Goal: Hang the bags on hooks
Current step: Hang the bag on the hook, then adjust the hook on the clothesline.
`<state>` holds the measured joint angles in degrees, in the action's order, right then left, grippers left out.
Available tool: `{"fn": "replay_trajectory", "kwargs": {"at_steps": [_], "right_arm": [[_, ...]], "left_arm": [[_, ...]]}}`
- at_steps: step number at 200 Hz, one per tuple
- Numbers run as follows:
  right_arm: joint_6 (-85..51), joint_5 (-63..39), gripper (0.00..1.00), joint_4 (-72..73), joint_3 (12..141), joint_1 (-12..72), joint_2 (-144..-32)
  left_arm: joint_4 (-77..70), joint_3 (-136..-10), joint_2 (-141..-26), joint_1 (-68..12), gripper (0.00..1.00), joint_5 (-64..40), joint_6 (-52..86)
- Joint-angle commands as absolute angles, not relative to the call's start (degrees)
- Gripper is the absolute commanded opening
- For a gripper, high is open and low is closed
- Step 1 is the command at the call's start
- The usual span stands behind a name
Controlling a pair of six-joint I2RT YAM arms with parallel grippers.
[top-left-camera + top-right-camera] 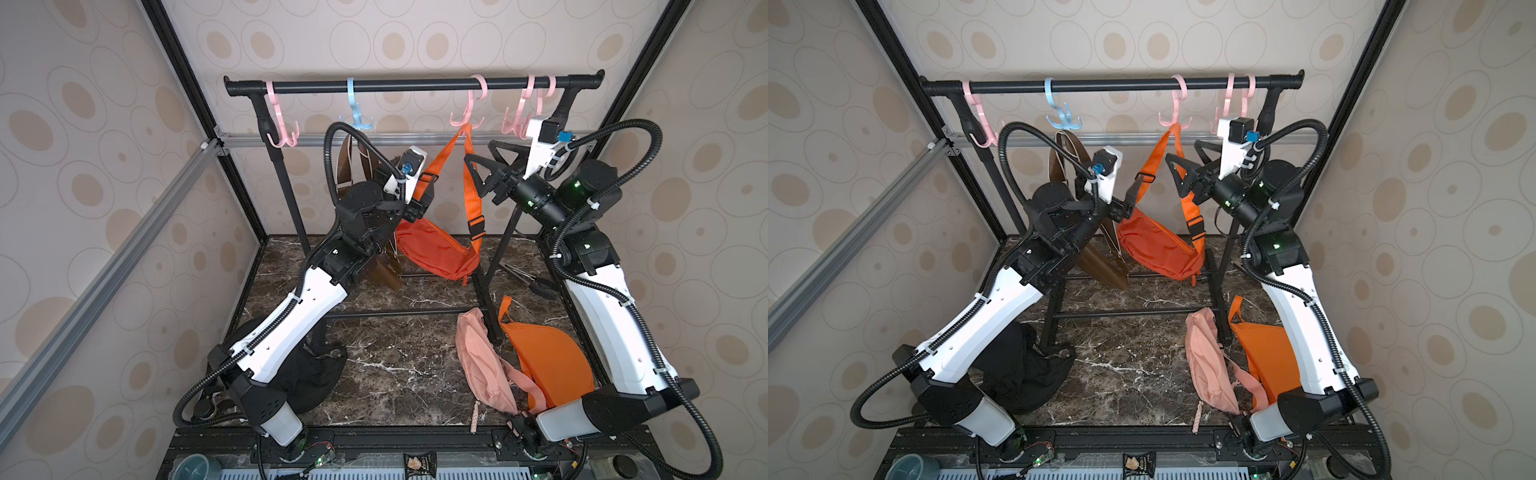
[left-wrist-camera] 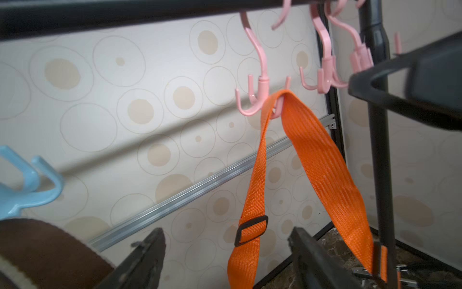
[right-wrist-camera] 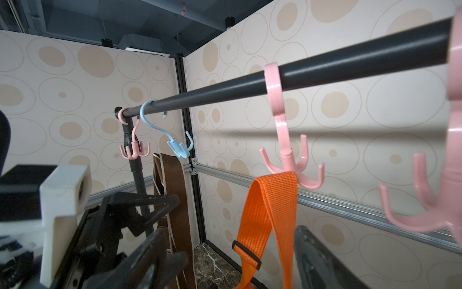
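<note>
One orange bag hangs, apparently untouched, from a pink hook.

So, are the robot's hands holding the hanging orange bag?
No, nothing is held. Left gripper and right gripper are open; the orange bag hangs by its strap on a pink hook.

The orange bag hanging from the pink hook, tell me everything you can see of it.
It is a bright orange fabric waist bag with a zip, a woven orange strap and black plastic buckles. The strap loops over one prong of a pink hook on the black rail; the pouch hangs tilted below it, seemingly off the marble tabletop, next to a hanging brown bag.
</note>
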<state>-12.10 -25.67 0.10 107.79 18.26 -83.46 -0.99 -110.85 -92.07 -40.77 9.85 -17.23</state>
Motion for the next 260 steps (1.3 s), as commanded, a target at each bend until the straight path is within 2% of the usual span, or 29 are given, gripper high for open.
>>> {"fn": "replay_trajectory", "kwargs": {"at_steps": [1, 31, 53, 80, 110, 131, 196, 221, 246, 260], "right_arm": [[-10.1, -27.6, 0.82, -2.0, 109.4, 19.7, -81.7], [-7.6, -26.6, 0.83, -8.2, 112.5, 21.9, -82.2], [-5.5, -22.8, 0.83, -10.4, 111.7, 23.6, -81.0], [-4.8, -21.2, 0.83, -10.7, 110.6, 24.6, -80.2], [-4.9, -22.4, 0.85, -8.9, 106.9, 25.7, -77.9], [-4.5, -23.3, 0.86, -7.0, 102.6, 26.8, -75.4], [-3.0, -24.7, 0.87, -5.4, 96.5, 28.5, -72.5], [-2.3, -25.5, 0.86, -5.4, 96.2, 29.1, -72.4], [-1.7, -25.7, 0.86, -5.4, 96.0, 29.6, -72.2], [-1.4, -25.8, 0.86, -5.6, 96.1, 29.8, -72.1]], "left_arm": [[1.1, -120.4, -91.8, -39.2, 0.74, 13.7, -19.9], [5.5, -131.5, -95.6, -37.4, 0.75, 16.4, -20.1], [1.6, -132.0, -95.8, -35.6, 0.75, 22.5, -22.6], [1.7, -136.9, -99.8, -30.9, 0.65, 21.4, -21.5], [-1.4, -136.9, -103.7, -28.4, 0.63, 23.1, -23.7], [0.0, -139.4, -105.9, -24.5, 0.63, 18.4, -17.0], [-1.5, -141.4, -108.7, -24.0, 0.66, 11.0, -14.9], [-0.5, -141.4, -109.1, -24.0, 0.51, 8.9, -14.3], [0.3, -141.0, -109.5, -24.2, 0.45, 8.1, -14.4], [0.7, -140.6, -109.5, -24.2, 0.32, 8.3, -14.4]]}}
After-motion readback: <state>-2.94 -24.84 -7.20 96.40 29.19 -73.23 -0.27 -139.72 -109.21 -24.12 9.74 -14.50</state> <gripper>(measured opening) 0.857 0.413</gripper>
